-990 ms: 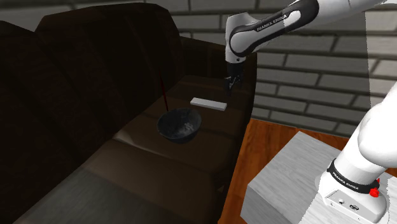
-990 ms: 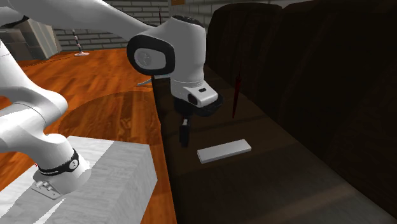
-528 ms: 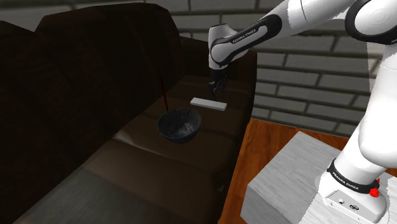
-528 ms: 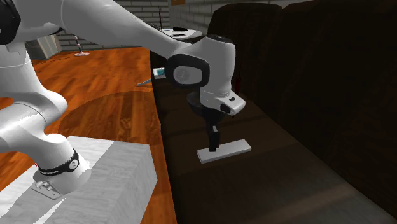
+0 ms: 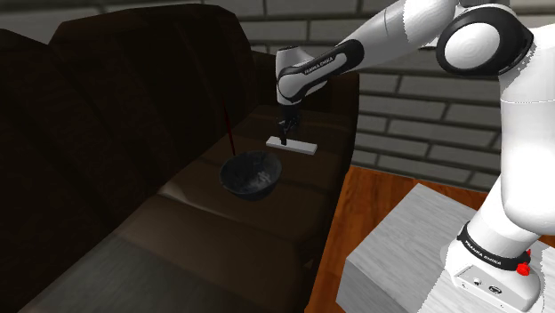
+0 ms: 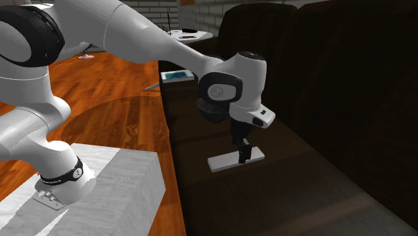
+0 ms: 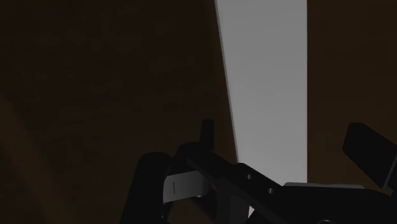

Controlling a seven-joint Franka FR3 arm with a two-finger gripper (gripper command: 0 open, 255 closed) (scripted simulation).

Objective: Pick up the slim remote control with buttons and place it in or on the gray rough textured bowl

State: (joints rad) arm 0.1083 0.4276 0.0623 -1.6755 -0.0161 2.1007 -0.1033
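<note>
The remote (image 5: 300,146) (image 6: 223,162) (image 7: 267,83) is drawn as a plain pale flat bar with no buttons showing. It lies flat on the seat of a dark brown sofa (image 5: 200,209) (image 6: 301,184), near the seat's front edge. The hand (image 5: 283,138) (image 6: 242,155) (image 7: 286,132) points straight down at it, fingertips level with the bar. In the wrist view the two black fingers (image 7: 207,130) stand apart, one on each long side of the remote, with a strip of sofa showing between each finger and the bar, so the hand is open and grips nothing.

In the shoulder view the bowl (image 5: 229,176), dark grey and mottled, sits on the same seat just beside the remote, below and to the left of it, and apart from it. A thin dark red stick (image 5: 229,133) (image 6: 249,100) stands upright just behind the bowl, against the sofa's back.

The arm reaches over from the pale stand (image 5: 414,253) (image 6: 117,181), which rests on a wooden floor (image 5: 365,191) (image 6: 114,87). A grey brick wall (image 5: 418,116) rises behind.
</note>
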